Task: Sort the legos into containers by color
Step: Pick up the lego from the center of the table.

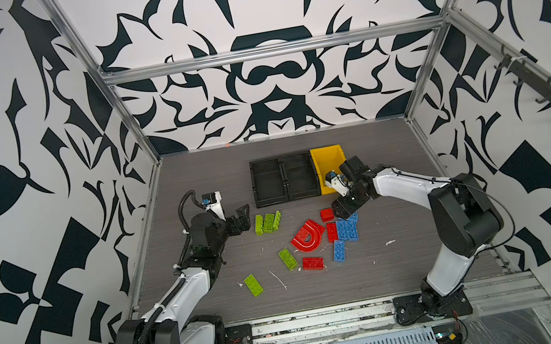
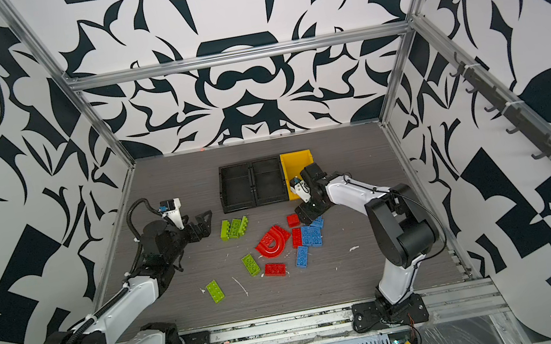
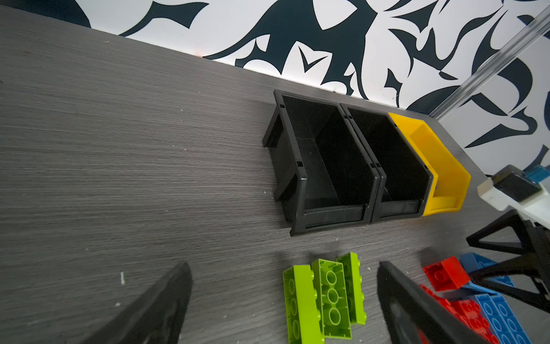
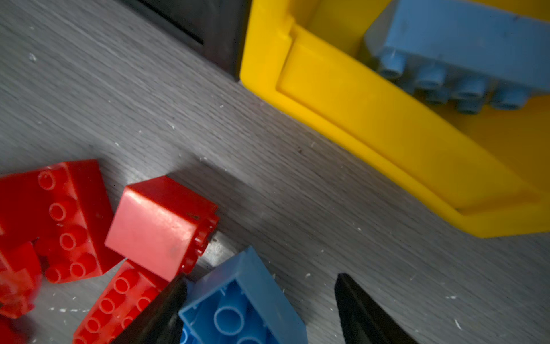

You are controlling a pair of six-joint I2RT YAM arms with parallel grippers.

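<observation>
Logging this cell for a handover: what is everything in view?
black bins: two, black, empty, side by side at the back of the table.
yellow bin: one, yellow, beside the black pair; holds one blue brick.
green legos: five, lime; three clustered by the left gripper, two nearer the front.
red legos: three bricks plus an arch piece, red, mid-table.
blue legos: at least three, blue, beside the red ones.
left gripper: one, black, open.
right gripper: one, black, open, astride one of the blue legos.

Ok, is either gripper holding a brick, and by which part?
Nothing is held. The left gripper is open, empty; the right gripper straddles an upturned blue plastic brick, jaws open, not yet gripping it.
</observation>
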